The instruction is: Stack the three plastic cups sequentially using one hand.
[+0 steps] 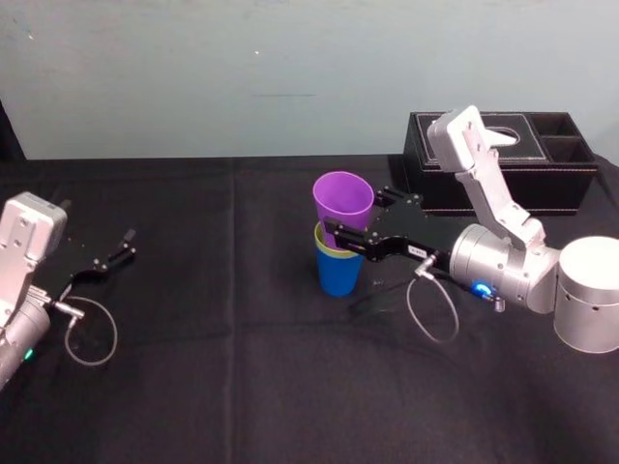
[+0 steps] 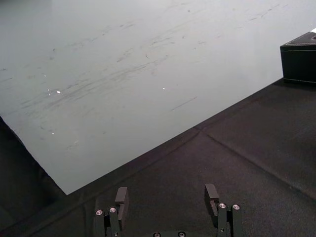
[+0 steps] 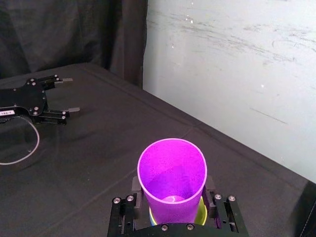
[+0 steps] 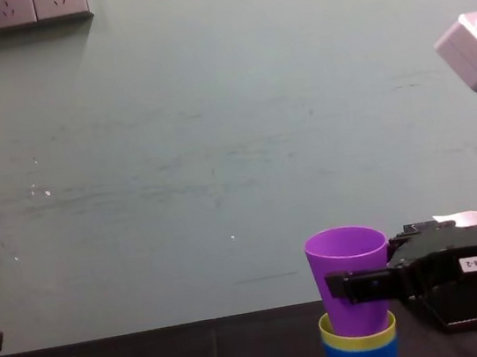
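Purple cup (image 1: 343, 201): clamped in the right gripper's (image 1: 338, 238) jaws, base inside the lime cup (image 1: 332, 251).
Lime cup: nested in the blue cup (image 1: 338, 275), mid-table (image 1: 242, 377).
Left gripper (image 2: 167, 196): jaws apart, near the table's left edge.
Black tissue box (image 1: 503, 169): far right corner.

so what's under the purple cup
The yellow-green cup, nested in the blue cup; only its rim band shows. The purple cup hides its lower wall inside it. The right gripper grips the purple cup; the left gripper lies parked far left.
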You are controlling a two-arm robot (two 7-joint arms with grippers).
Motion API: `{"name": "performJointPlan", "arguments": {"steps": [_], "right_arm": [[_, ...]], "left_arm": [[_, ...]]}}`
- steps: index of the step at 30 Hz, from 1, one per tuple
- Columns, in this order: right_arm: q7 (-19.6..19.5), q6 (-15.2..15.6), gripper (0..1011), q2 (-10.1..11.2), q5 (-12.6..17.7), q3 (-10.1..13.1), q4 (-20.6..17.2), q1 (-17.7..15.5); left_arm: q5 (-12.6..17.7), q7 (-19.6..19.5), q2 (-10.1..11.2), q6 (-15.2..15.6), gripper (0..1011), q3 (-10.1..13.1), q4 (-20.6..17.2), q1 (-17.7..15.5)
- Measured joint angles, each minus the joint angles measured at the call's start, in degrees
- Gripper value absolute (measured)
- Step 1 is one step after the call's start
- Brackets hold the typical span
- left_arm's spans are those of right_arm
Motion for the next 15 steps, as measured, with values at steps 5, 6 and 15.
{"name": "performJointPlan", "arguments": {"steps": [5,6,15], "right_arm": [[0.04,-0.34,722,-0.33,-0.17,-0.12,0.85,0.3],[0.04,-0.56,722,-0.49,-0.32,-0.22,1.31,0.42],[0.24,-1.73,722,-1.3,-0.71,-0.42,3.56,0.85]], "left_arm": [[0.0,0.0,0.0,0.0,1010,0.0,0.0,0.0],[0.0,0.0,0.0,0.0,1010,0.0,0.0,0.0],[0.0,0.0,0.0,0.0,1010,0.0,0.0,0.0]]}}
